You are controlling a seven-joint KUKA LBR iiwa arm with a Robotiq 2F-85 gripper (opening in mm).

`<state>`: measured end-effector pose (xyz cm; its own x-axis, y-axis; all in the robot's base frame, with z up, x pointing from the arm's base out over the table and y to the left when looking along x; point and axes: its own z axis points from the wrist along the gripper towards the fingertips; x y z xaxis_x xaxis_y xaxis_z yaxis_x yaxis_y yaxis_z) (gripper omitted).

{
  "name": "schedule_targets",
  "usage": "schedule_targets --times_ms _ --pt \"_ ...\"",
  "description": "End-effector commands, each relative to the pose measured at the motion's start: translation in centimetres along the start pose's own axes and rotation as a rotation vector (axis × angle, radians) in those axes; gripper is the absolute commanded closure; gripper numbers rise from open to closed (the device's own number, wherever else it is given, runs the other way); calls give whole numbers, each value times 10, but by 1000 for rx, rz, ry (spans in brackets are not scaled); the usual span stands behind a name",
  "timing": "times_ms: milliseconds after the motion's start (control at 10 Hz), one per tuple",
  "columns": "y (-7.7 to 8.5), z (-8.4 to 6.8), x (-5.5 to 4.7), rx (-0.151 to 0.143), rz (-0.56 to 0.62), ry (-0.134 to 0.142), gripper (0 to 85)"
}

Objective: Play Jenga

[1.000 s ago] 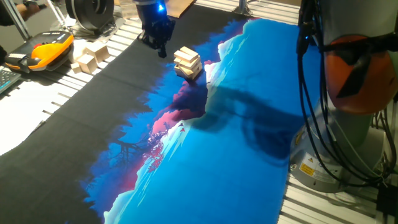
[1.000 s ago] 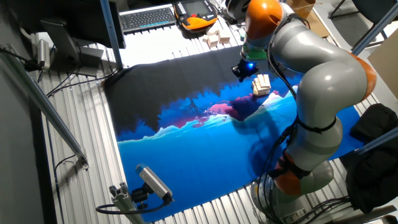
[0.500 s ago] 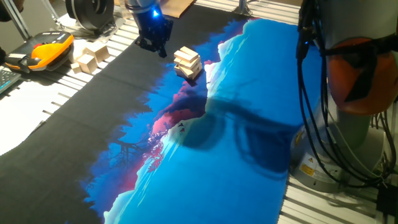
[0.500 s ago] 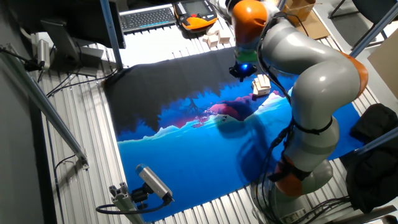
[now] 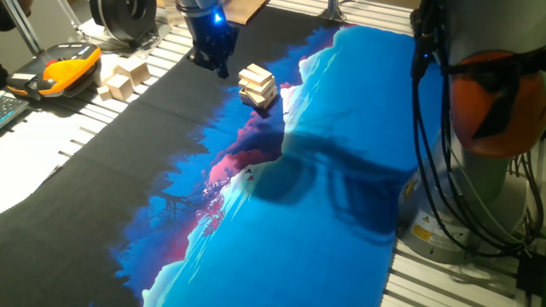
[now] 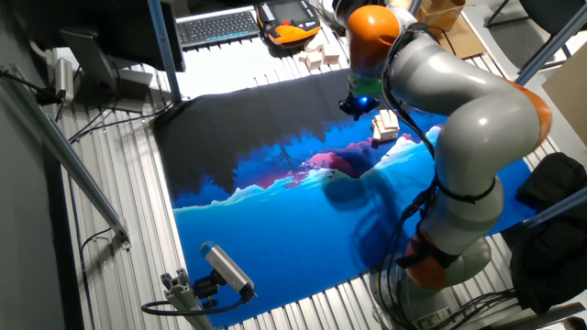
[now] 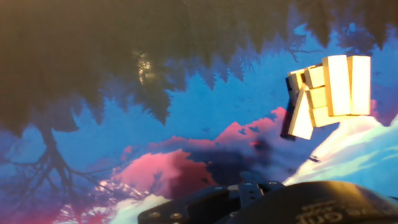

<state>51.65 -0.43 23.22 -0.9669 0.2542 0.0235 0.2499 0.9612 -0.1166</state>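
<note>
Well, the hand hangs over the dark part of the picture mat, just beside the Jenga tower but not touching it. Its fingers are together.

The tower stands on the mat where the pink hills meet the blue. In the hand view one low block leans out at a slant. So the tower looks wobbly to me. If the hand comes in too fast or bumps the side, I think the whole stack can fall.

Nothing sits between the hand and the tower.

Farther off, some chunky wooden blocks lie at the edge of the desk, beside an orange and black controller. A keyboard sits far back.
</note>
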Motion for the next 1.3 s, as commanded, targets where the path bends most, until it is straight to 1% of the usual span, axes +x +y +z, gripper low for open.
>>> schedule_targets --times_ms 0,100,200,300,400,500,600,700,800,900,1100,1200 --pt "-5 3 -4 -21 15 7 680" --pt "-10 8 -8 -21 18 16 680" --pt "-17 15 -11 -2 2 11 680" --pt "-24 23 -14 -7 2 -4 510" --pt "-30 33 -16 2 7 -4 510" --pt "-36 42 -16 5 12 -18 510" --pt "-42 54 -16 14 14 -38 510" --pt "-46 67 -14 16 22 -62 510" --pt "-50 78 -14 15 25 -75 510" --pt "-54 84 -15 4 30 -73 510" --pt "-62 100 -19 9 40 -85 510" --pt "-63 108 -19 20 48 -96 510"
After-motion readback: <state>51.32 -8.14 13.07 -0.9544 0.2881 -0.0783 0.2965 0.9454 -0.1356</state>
